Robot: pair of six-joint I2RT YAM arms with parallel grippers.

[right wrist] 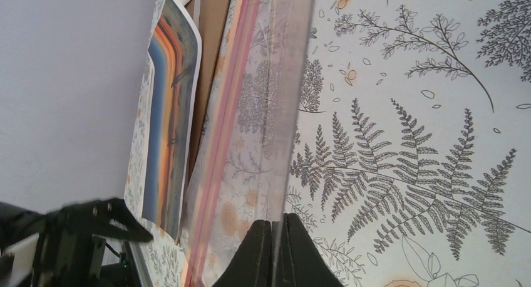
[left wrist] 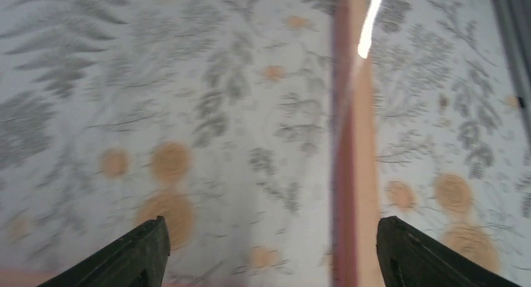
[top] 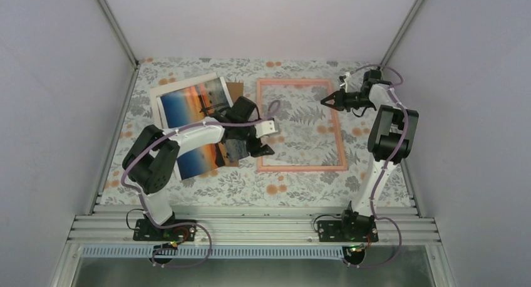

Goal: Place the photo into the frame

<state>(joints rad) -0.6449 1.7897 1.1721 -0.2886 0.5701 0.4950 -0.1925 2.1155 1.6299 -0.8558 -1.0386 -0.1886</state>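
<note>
1. Looking down from the top external view, the left hand (top: pixel 262 144) hangs over the left bar of the frame (top: pixel 294 81), near that bar's closer end. Its fingers are spread and hold nothing. The frame, a thin pink rectangle, lies on the flowered tabletop (top: pixel 300 193) and reaches from this hand across to the right hand (top: pixel 324 102). That hand sits over the frame's far right part with its tips pressed together. The photo (top: pixel 188 105) (sunset side up) lies to the left of the left hand, partly under that arm, on a brown cardboard board (top: pixel 236 88).
2. From the left wrist view, the left hand (left wrist: pixel 270 221) stands wide open, its two dark fingers (left wrist: pixel 141 255) far apart. One pink bar of the frame (left wrist: pixel 354 143) runs straight ahead between them, closer to the right finger and rather blurred. Nothing is gripped.
3. From the right wrist view, the right hand (right wrist: pixel 280 230) is closed, tip against tip. A thin, blurred grey edge rises from the seam between the tips, and I cannot tell whether it is pinched there. Ahead and to the left of this hand come a pink bar of the frame (right wrist: pixel 219 143), then the cardboard board (right wrist: pixel 210 61), then the photo (right wrist: pixel 172 111). The left hand (right wrist: pixel 94 218) shows dark beside the photo's nearer end.
</note>
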